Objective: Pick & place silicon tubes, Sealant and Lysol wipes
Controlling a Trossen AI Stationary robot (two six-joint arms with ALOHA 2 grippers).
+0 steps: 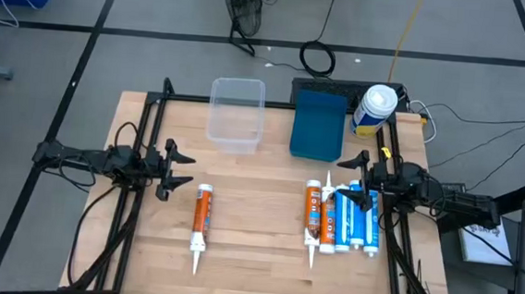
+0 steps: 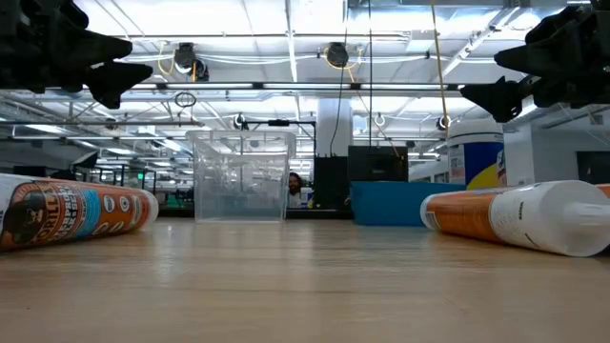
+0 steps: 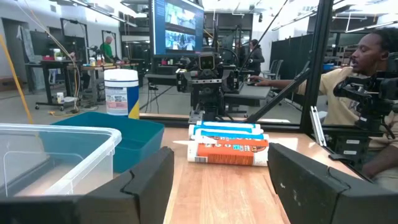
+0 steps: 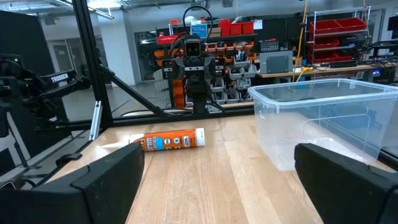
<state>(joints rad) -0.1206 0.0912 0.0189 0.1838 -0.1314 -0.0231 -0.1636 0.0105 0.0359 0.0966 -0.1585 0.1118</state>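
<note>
One orange-and-white sealant tube (image 1: pixel 202 215) lies alone on the table's left half, its nozzle toward the near edge; it also shows in the right wrist view (image 4: pixel 174 139). Several tubes, orange (image 1: pixel 314 215) and blue-and-white (image 1: pixel 357 220), lie side by side at the right; they also show in the left wrist view (image 3: pixel 227 144). The Lysol wipes canister (image 1: pixel 374 108) stands upright at the far right. My left gripper (image 1: pixel 184 169) is open and empty above the table, left of the lone tube. My right gripper (image 1: pixel 354 165) is open and empty above the table, just beyond the tube group.
A clear plastic bin (image 1: pixel 236 114) and a blue bin (image 1: pixel 319 123) stand side by side at the table's far middle. Black frame bars (image 1: pixel 143 129) run along both sides. Bare wood (image 1: pixel 257 221) lies between the lone tube and the group. People (image 3: pixel 367 93) sit beyond the table.
</note>
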